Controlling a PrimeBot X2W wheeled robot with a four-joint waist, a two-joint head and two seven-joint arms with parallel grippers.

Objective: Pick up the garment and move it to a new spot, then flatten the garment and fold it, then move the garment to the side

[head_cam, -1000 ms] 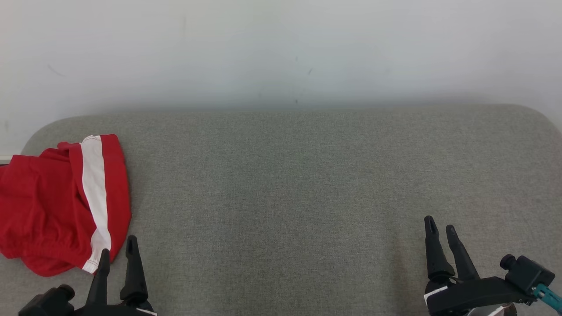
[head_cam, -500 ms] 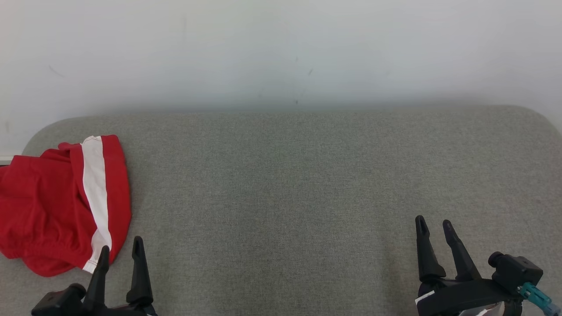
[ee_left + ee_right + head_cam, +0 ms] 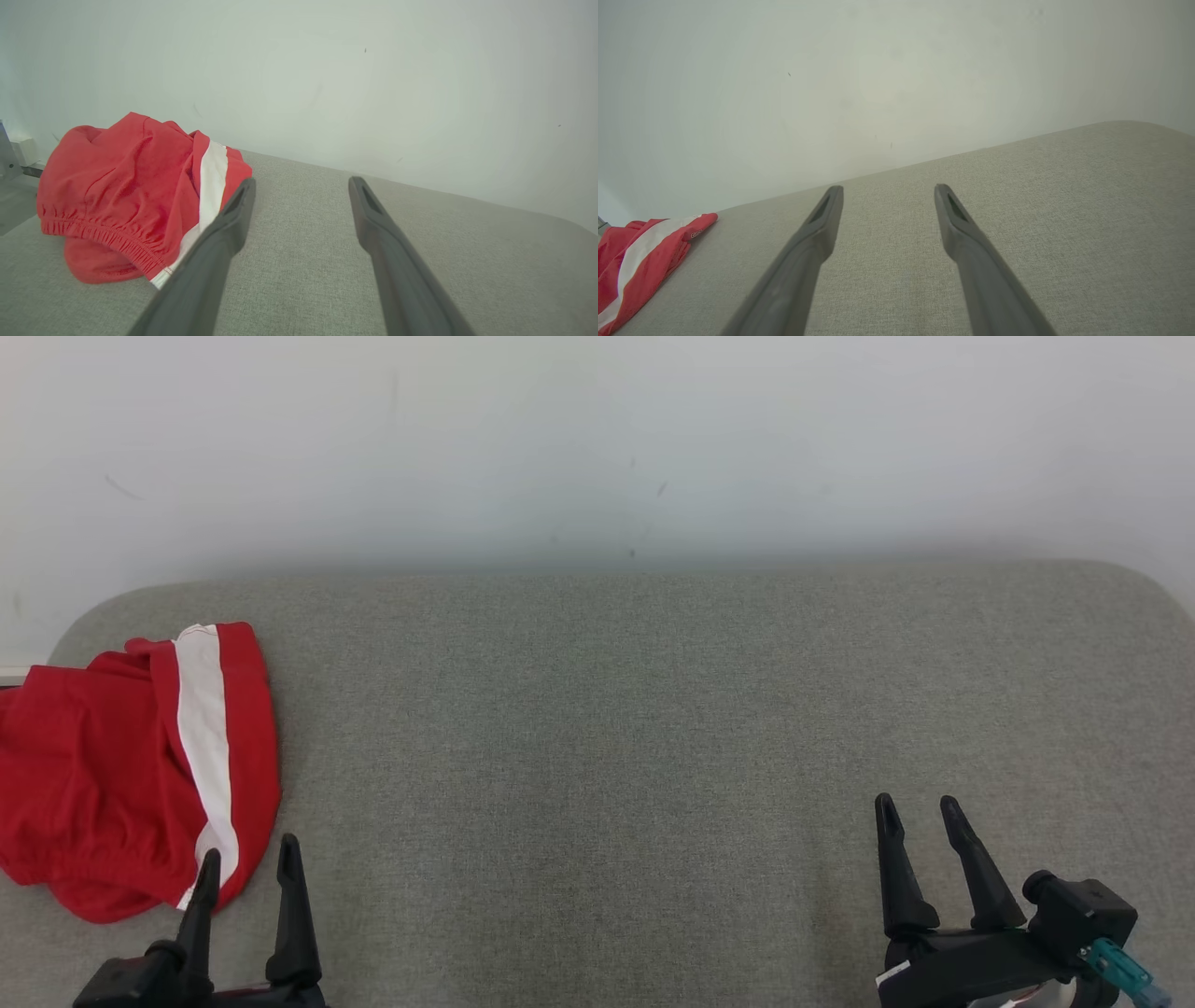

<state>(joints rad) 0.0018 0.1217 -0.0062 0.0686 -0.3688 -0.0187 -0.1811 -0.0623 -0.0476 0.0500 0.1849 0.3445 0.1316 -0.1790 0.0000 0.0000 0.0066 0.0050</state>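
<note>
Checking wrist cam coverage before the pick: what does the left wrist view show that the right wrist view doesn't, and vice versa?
Left wrist: the left gripper, open, close by the red garment; its gathered elastic waistband; a grey fixture at the frame's left edge. Right wrist: the right gripper, open; the rounded far corner; a small mark on the garment's tip. Both: the garment's white stripe, the grey padded surface, the white wall.
</note>
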